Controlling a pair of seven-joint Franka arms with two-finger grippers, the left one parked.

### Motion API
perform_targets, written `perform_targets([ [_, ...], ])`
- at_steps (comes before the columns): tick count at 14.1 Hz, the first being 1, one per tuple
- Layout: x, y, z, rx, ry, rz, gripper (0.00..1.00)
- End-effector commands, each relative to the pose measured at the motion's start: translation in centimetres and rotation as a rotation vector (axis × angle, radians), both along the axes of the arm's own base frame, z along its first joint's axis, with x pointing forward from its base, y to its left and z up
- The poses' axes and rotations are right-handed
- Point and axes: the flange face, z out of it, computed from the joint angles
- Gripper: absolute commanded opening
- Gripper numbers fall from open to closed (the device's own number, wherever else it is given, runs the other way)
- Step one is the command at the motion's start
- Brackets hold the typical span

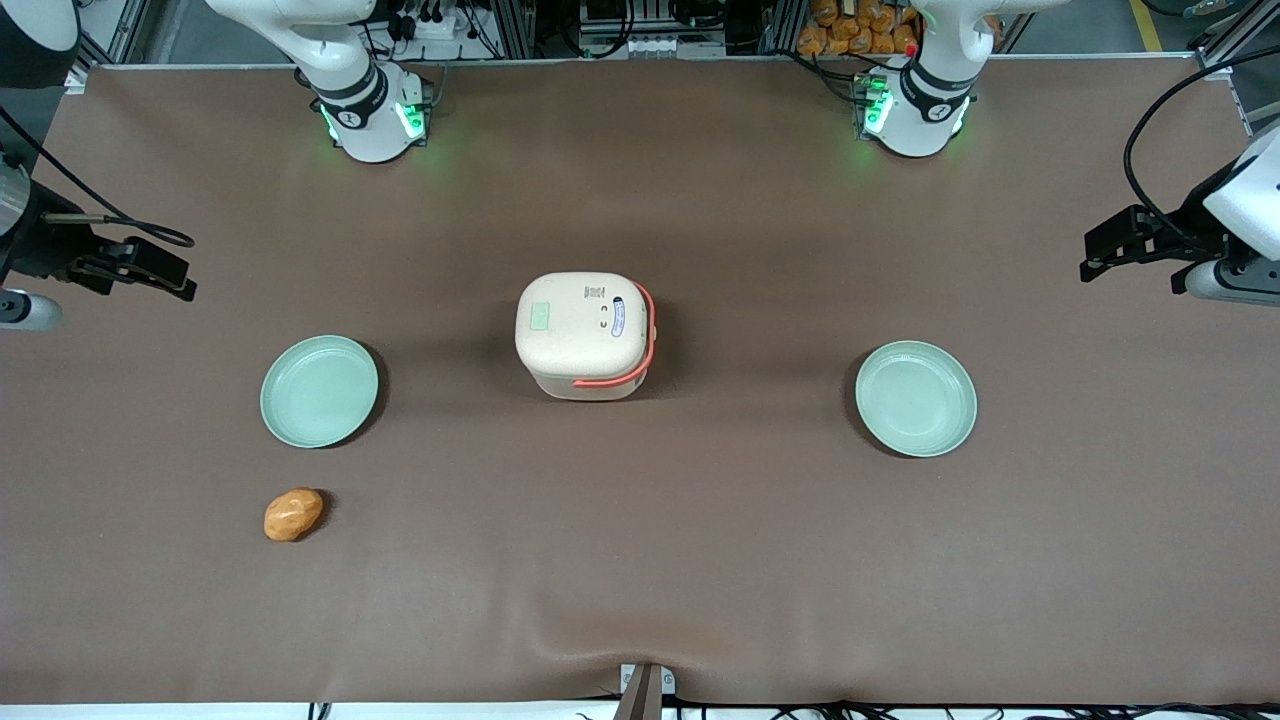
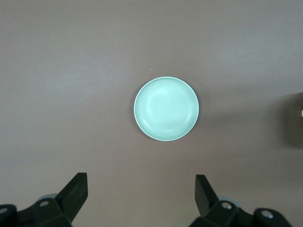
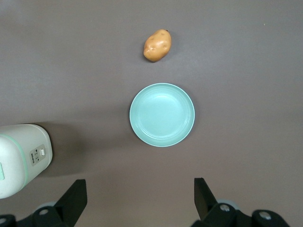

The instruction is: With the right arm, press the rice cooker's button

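The rice cooker [image 1: 585,335] is a small cream rounded cube with a coral-orange handle band. It stands at the middle of the brown table with its lid down. In the right wrist view the cooker [image 3: 21,158] shows its side with a small button panel [image 3: 38,156]. My right gripper [image 1: 165,270] hangs above the table at the working arm's end, well away from the cooker. It is open and empty, with its jaws wide apart [image 3: 139,187] above bare table beside a green plate.
A pale green plate [image 1: 320,390] lies between my gripper and the cooker and shows in the right wrist view [image 3: 162,115]. An orange-brown potato [image 1: 293,514] lies nearer the front camera than this plate. A second green plate [image 1: 915,398] lies toward the parked arm's end.
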Motion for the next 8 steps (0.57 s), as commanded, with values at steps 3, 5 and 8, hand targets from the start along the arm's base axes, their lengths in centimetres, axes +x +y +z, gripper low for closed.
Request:
perform_targets([
  [3, -0.68, -0.11, 0.91, -0.004, 0.011, 0.0, 1.0],
  [5, -0.81, -0.21, 0.95, -0.005, 0.02, -0.001, 1.0],
  [8, -0.9, -0.28, 1.16, -0.011, 0.023, 0.002, 1.0],
])
